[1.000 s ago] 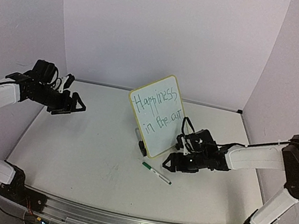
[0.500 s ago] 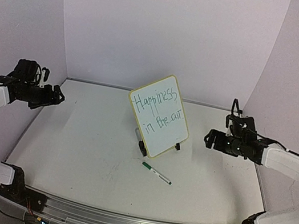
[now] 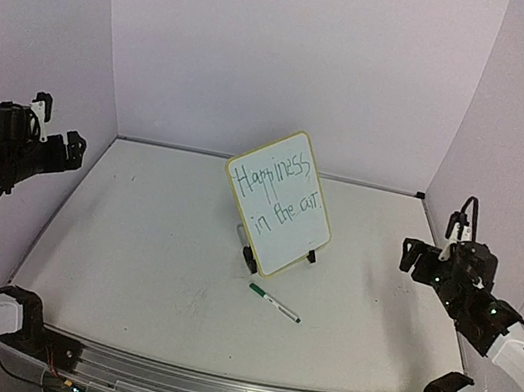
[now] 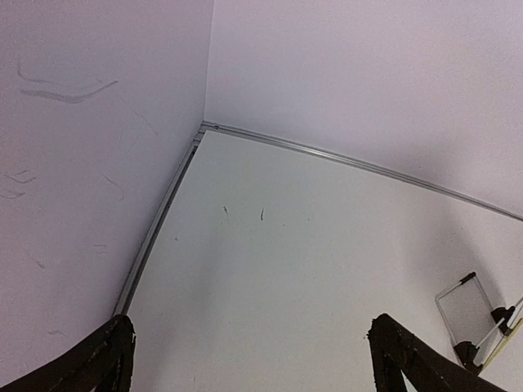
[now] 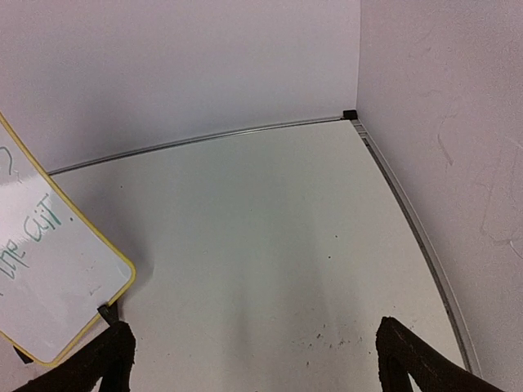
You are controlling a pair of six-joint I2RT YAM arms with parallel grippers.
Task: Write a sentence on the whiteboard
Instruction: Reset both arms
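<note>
The whiteboard (image 3: 286, 245) stands tilted on its black feet at mid-table, yellow frame around it. The sentence (image 3: 276, 191) runs across it in green in two lines, starting with "Happiness". A white marker with a green cap (image 3: 274, 303) lies flat on the table in front of the board. My left gripper (image 3: 59, 148) hangs open by the left wall, far from the board. At the right edge my right gripper (image 3: 418, 256) is open as well. The right wrist view catches the board's corner (image 5: 57, 286) and some lettering (image 5: 37, 235) left of the empty right gripper (image 5: 249, 347). The left gripper (image 4: 253, 347) is empty too.
Lilac walls close the table on three sides, with a metal strip (image 4: 327, 155) along their base. A small black block (image 5: 348, 114) sits in the far right corner. The board's rear side (image 4: 464, 305) shows low at the right of the left wrist view.
Both arms have drawn back from the middle to the side walls. The right gripper left its spot beside the marker and board foot. Both sets of jaws have spread wider.
</note>
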